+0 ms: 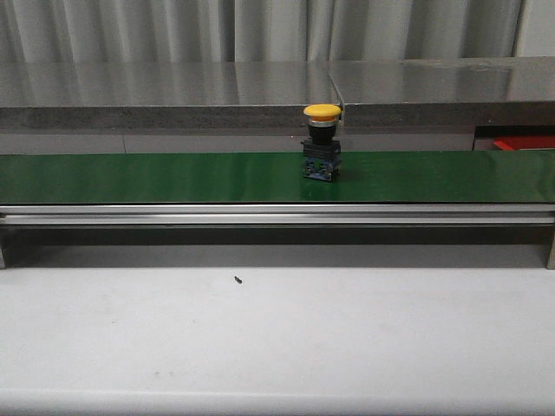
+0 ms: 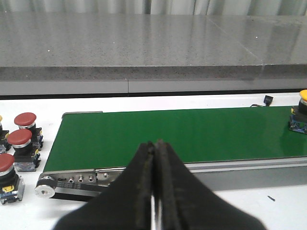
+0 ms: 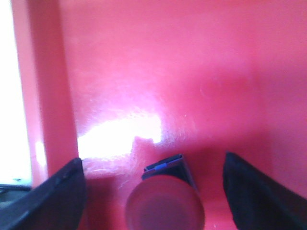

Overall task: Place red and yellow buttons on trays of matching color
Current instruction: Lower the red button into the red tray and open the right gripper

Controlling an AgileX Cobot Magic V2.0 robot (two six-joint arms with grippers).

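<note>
With the right gripper [image 3: 153, 191] spread over the red button [image 3: 165, 203] in the red tray [image 3: 192, 72] and the left gripper [image 2: 154, 191] pressed together, the yellow button [image 1: 322, 141] may ride the green belt [image 1: 173, 176] past reach.

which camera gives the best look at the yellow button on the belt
The front view: the yellow button stands whole and upright on the green belt. The left wrist view catches only part at its edge; the right wrist view misses it.

On my white table [image 1: 277, 338] sits a green conveyor belt [image 1: 173, 177] carrying one upright yellow button [image 1: 322, 141].
</note>
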